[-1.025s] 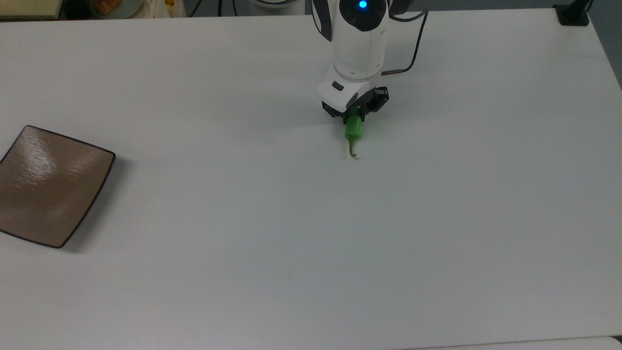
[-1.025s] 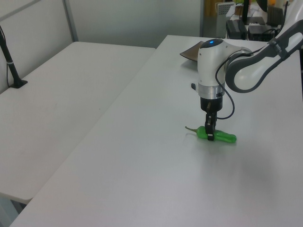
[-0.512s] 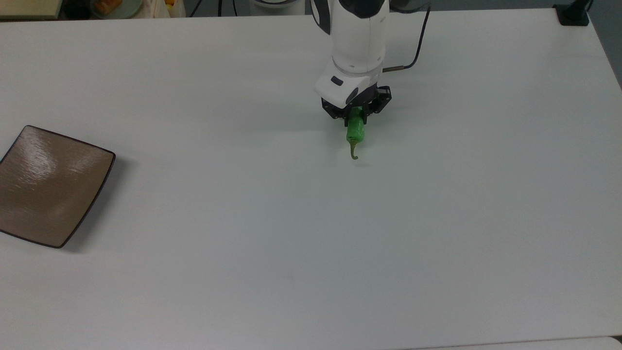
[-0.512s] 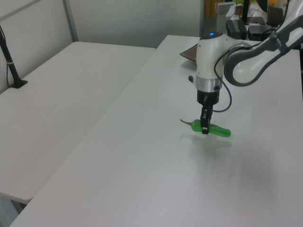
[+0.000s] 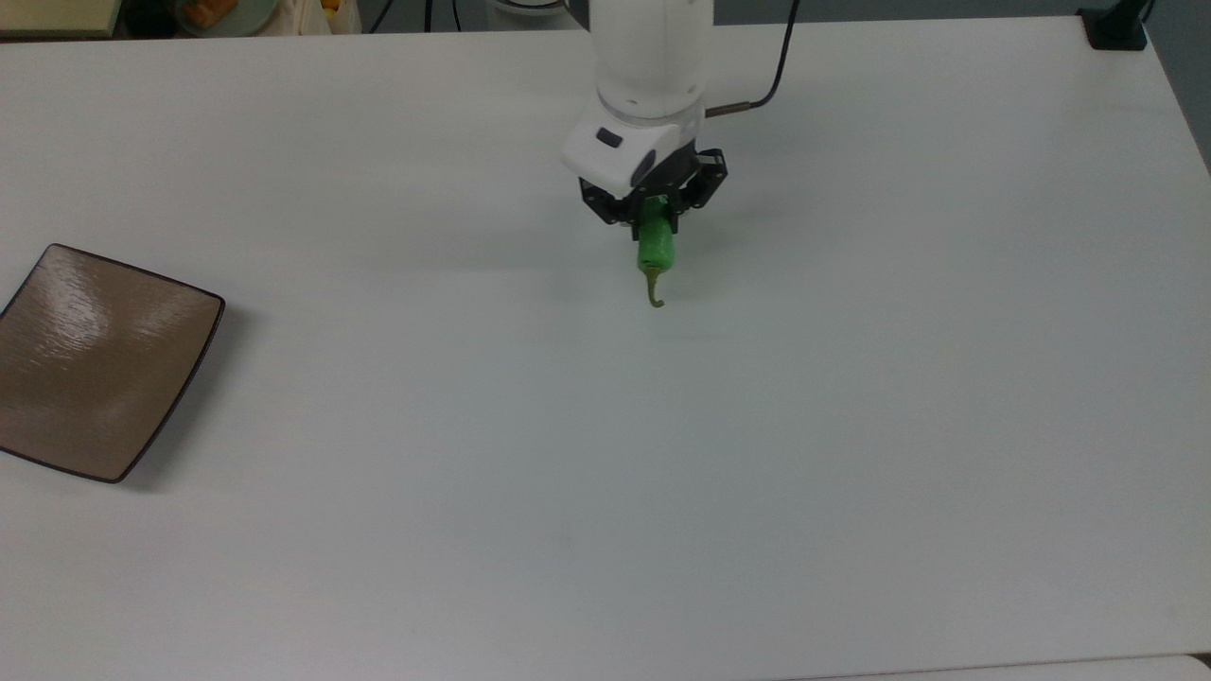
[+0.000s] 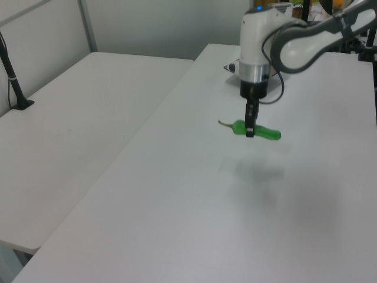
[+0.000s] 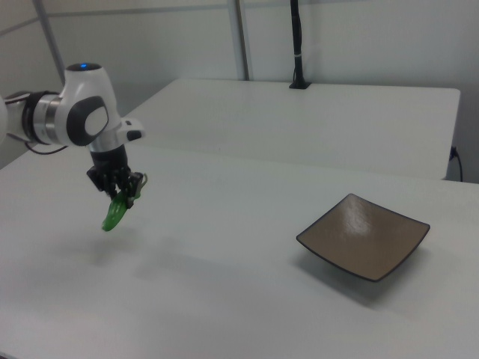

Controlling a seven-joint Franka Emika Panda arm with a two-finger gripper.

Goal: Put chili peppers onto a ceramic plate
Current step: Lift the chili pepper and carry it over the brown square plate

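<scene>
My gripper (image 5: 651, 216) (image 6: 250, 131) (image 7: 123, 196) is shut on the chili pepper (image 5: 655, 250) (image 6: 262, 131) (image 7: 114, 213), a bright green pod with a curved olive stem. The pepper hangs clear above the white table (image 5: 605, 454), its shadow below it in the left view. The ceramic plate (image 5: 90, 359) (image 7: 364, 235) is a square glossy brown dish with a dark rim. It lies bare at the top view's far left and at the right view's right, well apart from the gripper. In the left view the arm hides most of the plate.
A second white table (image 6: 76, 124) (image 7: 314, 120) stands alongside, with a black post (image 6: 15, 82) (image 7: 298, 45) on it. Clutter (image 5: 218, 14) sits beyond the table's far edge at the top view's upper left. A black cable (image 5: 776, 76) trails from the wrist.
The gripper has lifted the chili pepper off the table and carried it toward the top view's left, toward the plate. The plate has not moved.
</scene>
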